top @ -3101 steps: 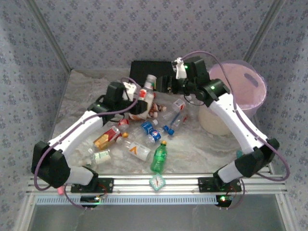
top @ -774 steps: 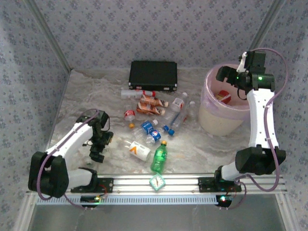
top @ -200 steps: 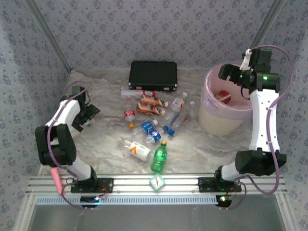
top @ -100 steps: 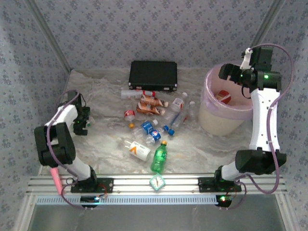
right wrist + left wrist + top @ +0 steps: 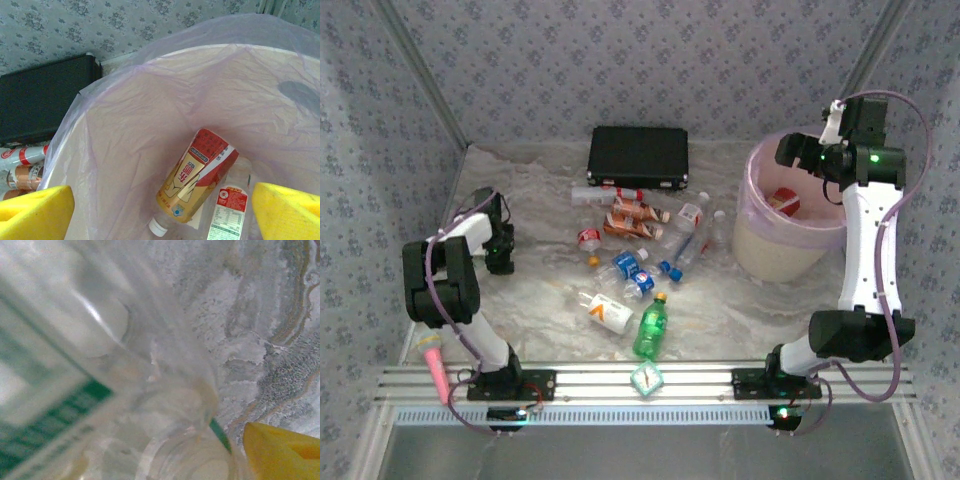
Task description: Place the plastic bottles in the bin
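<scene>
Left wrist view is showing a clear, green-labelled bottle (image 5: pixel 100 390) lying slantwise right against the left gripper (image 5: pixel 500 256), at the left edge of the table (image 5: pixel 740 310). Whether the jaws are gripping it, I cannot tell. Far across, the right gripper (image 5: pixel 792 152) is hovering wide open and empty over the bin (image 5: pixel 760 255), with other bottles (image 5: pixel 640 255) lying between.

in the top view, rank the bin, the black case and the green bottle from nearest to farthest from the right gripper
Measured from the right gripper in the top view:
1. bin: right beneath it, at the far right of the table.
2. black case: off to its left, at the back of the table.
3. green bottle: near the front edge, about centre, between the arm bases.
</scene>
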Controlling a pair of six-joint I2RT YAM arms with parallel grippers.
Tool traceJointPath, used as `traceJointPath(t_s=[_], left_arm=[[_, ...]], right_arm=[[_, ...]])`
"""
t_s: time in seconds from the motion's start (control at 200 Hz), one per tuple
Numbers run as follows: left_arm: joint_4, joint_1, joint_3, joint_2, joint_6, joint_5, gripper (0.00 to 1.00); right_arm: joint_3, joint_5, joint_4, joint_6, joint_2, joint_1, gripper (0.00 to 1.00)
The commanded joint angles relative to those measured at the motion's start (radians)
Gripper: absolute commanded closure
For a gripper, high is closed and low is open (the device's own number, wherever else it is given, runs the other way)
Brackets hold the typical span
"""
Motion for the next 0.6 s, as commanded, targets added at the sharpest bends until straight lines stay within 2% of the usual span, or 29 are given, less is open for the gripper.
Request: traceJointPath(t_s=[0.0,0.23,0.41,0.51,0.595], left_arm=[[0.043,0.010,-0.006,0.000,-0.022,-0.018,0.27],[-0.016,-0.002,0.013,-0.019,0.018,-0.033,0.49],[-0.050,-0.026,0.015,-0.060,0.078,-0.051,0.61],[-0.058,-0.050,0.029,-0.091,0.157,-0.058,0.71],[-0.076,-0.088,0.065,-0.115,0.277,-0.054,0.76]], right_arm=[[0.027,0.019,-0.034,-0.017,-0.014,-0.003,0.07],[0.023,0.019,-0.032,-0.008,-0.029,0.002,0.06],[0.022,0.006,-0.047,0.001,-0.062,0.010,0.06],[0.001,-0.040,-0.029,0.024,-0.102,0.014,0.06],[-0.040,-0.095,0.005,0.046,-0.148,0.034,0.07]])
